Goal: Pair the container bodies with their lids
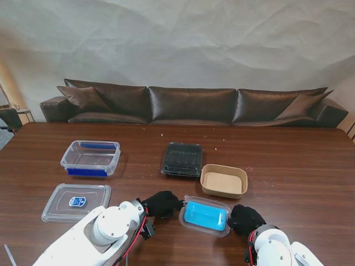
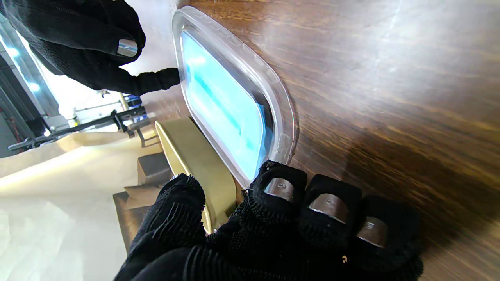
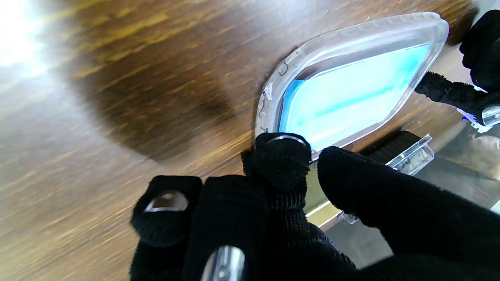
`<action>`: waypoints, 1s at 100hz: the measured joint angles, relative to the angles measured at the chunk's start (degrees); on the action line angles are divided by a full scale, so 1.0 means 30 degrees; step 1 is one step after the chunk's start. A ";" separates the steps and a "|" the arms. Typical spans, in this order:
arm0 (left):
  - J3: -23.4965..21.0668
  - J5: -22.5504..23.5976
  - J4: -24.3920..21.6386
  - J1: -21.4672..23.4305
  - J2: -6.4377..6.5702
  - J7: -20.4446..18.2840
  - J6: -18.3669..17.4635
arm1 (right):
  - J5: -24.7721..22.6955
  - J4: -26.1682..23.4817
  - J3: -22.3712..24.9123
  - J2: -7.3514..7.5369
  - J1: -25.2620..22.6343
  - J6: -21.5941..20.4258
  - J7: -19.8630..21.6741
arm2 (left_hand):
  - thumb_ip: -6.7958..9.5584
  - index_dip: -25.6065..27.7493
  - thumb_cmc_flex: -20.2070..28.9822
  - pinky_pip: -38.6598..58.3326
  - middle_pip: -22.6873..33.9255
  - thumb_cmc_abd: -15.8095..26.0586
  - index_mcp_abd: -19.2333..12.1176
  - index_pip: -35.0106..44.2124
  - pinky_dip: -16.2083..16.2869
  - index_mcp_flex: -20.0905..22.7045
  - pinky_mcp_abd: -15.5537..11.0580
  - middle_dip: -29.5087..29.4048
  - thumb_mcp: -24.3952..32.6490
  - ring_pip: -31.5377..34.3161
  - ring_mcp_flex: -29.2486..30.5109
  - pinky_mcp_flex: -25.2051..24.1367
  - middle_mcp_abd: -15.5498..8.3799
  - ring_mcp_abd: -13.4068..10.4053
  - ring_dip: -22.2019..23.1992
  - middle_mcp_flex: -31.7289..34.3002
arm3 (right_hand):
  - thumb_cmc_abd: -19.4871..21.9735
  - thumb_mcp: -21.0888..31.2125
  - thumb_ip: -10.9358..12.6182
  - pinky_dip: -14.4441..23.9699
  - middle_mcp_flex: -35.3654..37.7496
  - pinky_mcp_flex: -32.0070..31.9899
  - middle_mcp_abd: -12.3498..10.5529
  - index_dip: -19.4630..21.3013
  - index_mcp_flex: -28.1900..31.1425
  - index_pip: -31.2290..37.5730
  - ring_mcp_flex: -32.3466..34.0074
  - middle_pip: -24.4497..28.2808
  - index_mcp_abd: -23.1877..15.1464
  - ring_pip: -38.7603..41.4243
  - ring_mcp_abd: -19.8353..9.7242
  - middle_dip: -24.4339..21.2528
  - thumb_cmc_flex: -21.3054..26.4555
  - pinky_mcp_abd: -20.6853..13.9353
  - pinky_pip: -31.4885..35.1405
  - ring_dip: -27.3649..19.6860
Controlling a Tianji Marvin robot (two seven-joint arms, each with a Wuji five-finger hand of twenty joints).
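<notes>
I see a clear lid [image 1: 204,215] (blue beneath) flat between my left hand [image 1: 161,203] and right hand [image 1: 244,219], fingertips pinching its ends.

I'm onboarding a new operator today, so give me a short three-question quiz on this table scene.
1. True or false: the brown paper tray already has a lid on.
2. Which hands touch the blue-film lid? A) left hand only B) right hand only C) both
3. Fill in: the flat clear lid lies nearer to me than the ____ container.

Key: 1 false; 2 C; 3 clear blue-trimmed.
</notes>
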 measured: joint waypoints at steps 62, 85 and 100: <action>-0.0789 0.0844 -0.0827 0.1434 0.0118 0.0890 -0.0687 | 0.0728 -0.0014 0.0232 -0.0508 -0.0777 -0.0861 -0.1958 | 0.0000 0.0000 0.0000 0.0038 0.0002 0.0000 -0.0116 0.0001 -0.0226 0.0001 0.0044 0.0000 0.0000 0.0001 -0.0044 -0.0318 -0.0006 -0.0006 -0.0007 0.0000 | 0.0000 -0.0002 0.0000 0.0000 0.0003 -0.0005 0.0000 0.0367 0.1029 0.0732 0.0000 0.0000 -0.1060 0.0063 0.0006 -0.0003 0.0014 0.0399 0.0000 -0.0165; -0.0838 0.0870 -0.0849 0.1605 0.0121 0.1204 -0.0938 | 0.0813 -0.0037 0.0285 -0.0604 -0.0774 -0.0958 -0.2225 | 0.0000 0.0000 0.0000 0.0039 -0.0029 0.0000 -0.0222 0.0001 -0.0257 0.0001 0.0092 0.0000 0.0000 0.0001 -0.0112 -0.0514 -0.0006 -0.0006 -0.0007 -0.0048 | 0.0000 -0.0002 0.0000 -0.0002 0.0005 -0.0005 0.0000 0.0370 0.1290 0.0772 0.0000 0.0000 -0.1073 0.0069 0.0015 -0.0004 0.0015 0.0427 0.0000 -0.0197; -0.0879 0.0884 -0.0833 0.1684 0.0113 0.1423 -0.1204 | 0.0804 -0.0090 0.0361 -0.0640 -0.0787 -0.1030 -0.2382 | 0.0000 0.0003 0.0000 0.0039 -0.0062 0.0000 -0.0252 0.0001 -0.0262 0.0001 0.0103 0.0000 0.0000 0.0001 -0.0116 -0.0529 -0.0025 -0.0006 -0.0007 -0.0048 | 0.0000 -0.0002 0.0000 -0.0002 0.0004 -0.0005 0.0000 0.0371 0.1296 0.0773 0.0000 0.0000 -0.1315 0.0072 0.0021 -0.0004 0.0015 0.0502 0.0002 -0.0209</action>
